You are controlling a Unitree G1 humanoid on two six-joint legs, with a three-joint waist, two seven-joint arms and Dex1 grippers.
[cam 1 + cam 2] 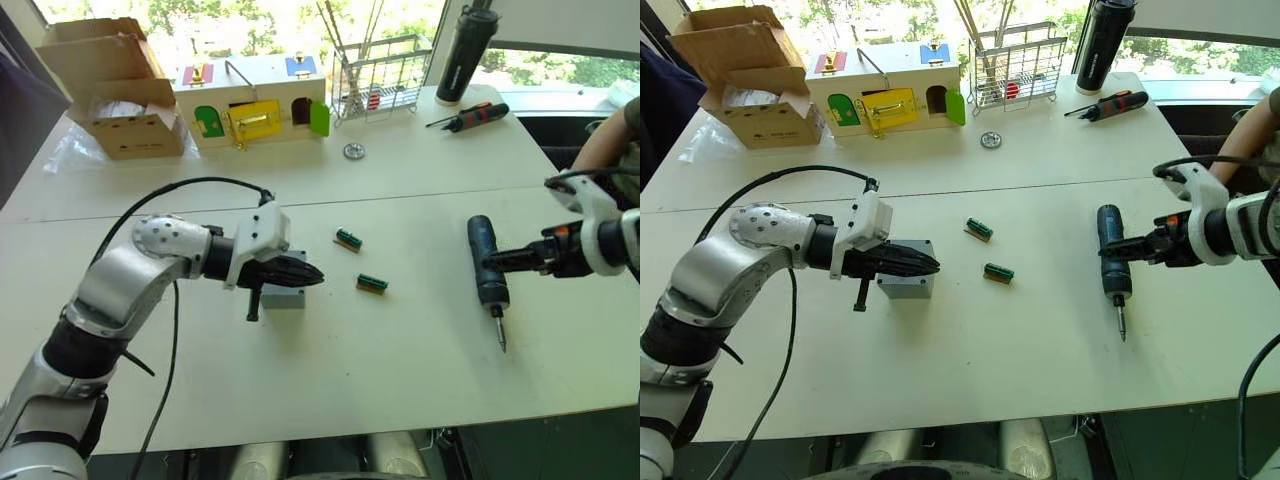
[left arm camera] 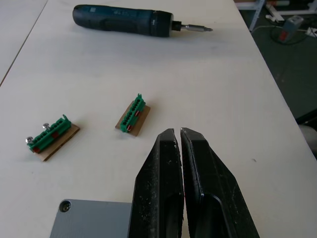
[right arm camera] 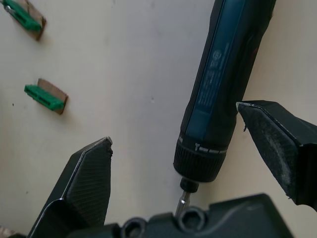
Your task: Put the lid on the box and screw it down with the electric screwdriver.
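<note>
The left arm [image 1: 130,275] has rounded silver-grey shells, black joints and a white wrist block, with a thin black cable looping over it. The right arm [image 1: 1240,225] ends in a white wrist housing with a black collar. Each gripper has two black, tapered fingers [image 2: 163,188] with textured inner pads [image 3: 89,181].

Nothing can be read outright. The electric screwdriver [image 3: 225,94] carries a pale printed label along its dark barrel in the right wrist view (several lines of small print with a round symbol at one end), but the characters are too small to make out. A small white arrow mark sits on its collar beside the bit.
</note>
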